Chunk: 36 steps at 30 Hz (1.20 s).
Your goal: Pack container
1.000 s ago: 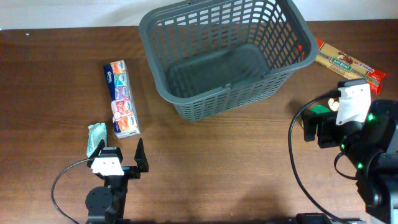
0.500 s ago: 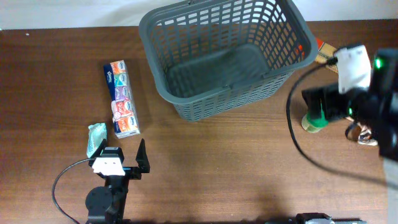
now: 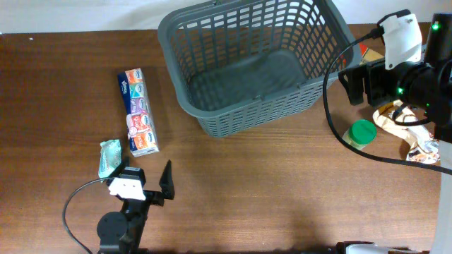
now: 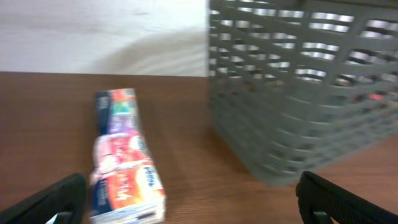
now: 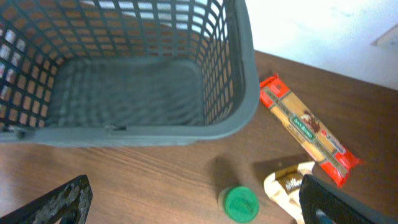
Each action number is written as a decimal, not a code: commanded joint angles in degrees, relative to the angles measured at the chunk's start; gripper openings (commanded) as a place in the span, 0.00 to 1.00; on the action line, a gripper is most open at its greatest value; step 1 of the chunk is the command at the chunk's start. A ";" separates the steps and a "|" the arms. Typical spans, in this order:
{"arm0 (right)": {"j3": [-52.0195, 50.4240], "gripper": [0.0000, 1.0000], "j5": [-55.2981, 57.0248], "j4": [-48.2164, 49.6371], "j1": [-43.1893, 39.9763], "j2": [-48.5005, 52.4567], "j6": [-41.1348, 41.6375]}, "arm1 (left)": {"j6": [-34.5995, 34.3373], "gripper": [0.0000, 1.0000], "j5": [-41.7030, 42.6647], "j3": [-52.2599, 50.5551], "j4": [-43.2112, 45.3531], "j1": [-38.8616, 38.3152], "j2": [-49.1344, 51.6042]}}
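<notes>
Dark brown wood table [image 3: 268, 190], bare white wall [image 3: 70, 14] along the far edge, nothing on it but the goods. Overhead clock: basket [image 3: 254, 63] sits at 12, upright, skewed to the table edge, and empty, so by my read nothing is packed yet. Goods are split to either side of it, probably so each arm takes its own lot. My left gripper [image 3: 140, 174] is low at 7, jaws wide apart, nothing in them. It faces the tissue pack [image 3: 137, 111] at 9–10, which lies flat and well apart from the basket. A small teal packet [image 3: 108, 156] lies just beside that gripper's outer finger, near the pack's near end. My right gripper [image 5: 196, 208] is up at 2, just off the basket's right rim, jaws also spread and empty. Its camera looks down on the green-lidded jar [image 5: 240, 203] standing at 3, the pasta packet [image 5: 308, 130] lying at 1–2 beside the basket's corner, and a crumpled pale bag [image 5: 287, 185] near the jar. From overhead my arm hides most of the pasta. Jar looks like the nearest pick on the right; the lid is round, so I'd want the jaws centred before closing.
</notes>
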 commanded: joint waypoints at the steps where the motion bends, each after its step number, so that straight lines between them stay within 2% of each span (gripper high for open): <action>1: 0.98 0.99 -2.45 0.24 0.11 -0.46 0.66 | -0.52 0.99 11.21 0.26 -0.33 0.22 -0.35; 4: 0.98 0.99 -2.47 0.02 0.11 -0.46 0.85 | -4.35 0.99 16.15 3.45 -2.56 0.20 0.85; 7: 0.98 0.99 -2.47 0.11 0.11 -0.46 0.90 | -4.46 0.99 17.68 9.62 -6.34 -0.44 3.65; 11: 0.98 0.99 -2.47 0.57 0.11 -0.46 0.90 | -0.33 0.99 17.64 21.53 -8.39 -2.34 11.43; 14: 0.98 0.99 -2.45 1.09 0.11 -0.44 0.87 | 4.83 0.99 17.25 30.97 -10.08 -4.81 21.18; 18: 1.05 0.99 -2.43 2.40 0.11 -0.46 0.87 | 6.03 0.99 17.27 44.22 -12.22 -11.34 36.54; 22: 1.36 0.99 -2.47 3.15 0.11 -0.46 0.87 | 6.05 0.99 17.22 57.99 -12.46 -21.73 49.94; 26: 2.40 0.99 -3.45 3.30 0.11 -0.46 0.85 | 6.75 0.99 17.00 66.93 -12.46 -29.53 57.64; 29: 4.04 0.99 -5.38 5.09 0.11 -0.46 0.81 | 10.32 0.99 16.55 70.93 -12.70 -34.97 60.54; 32: 5.84 0.99 -5.79 7.21 0.11 -0.46 0.79 | 14.27 0.99 7.61 73.90 -16.35 -41.81 61.57; 34: 7.41 0.99 -6.78 8.59 0.11 -0.44 0.61 | 17.62 0.99 -8.22 76.04 -21.29 -48.85 61.88; 36: 8.15 0.99 -6.95 9.42 0.11 -0.44 0.61 | 19.12 1.00 -16.61 76.22 -23.21 -52.65 61.81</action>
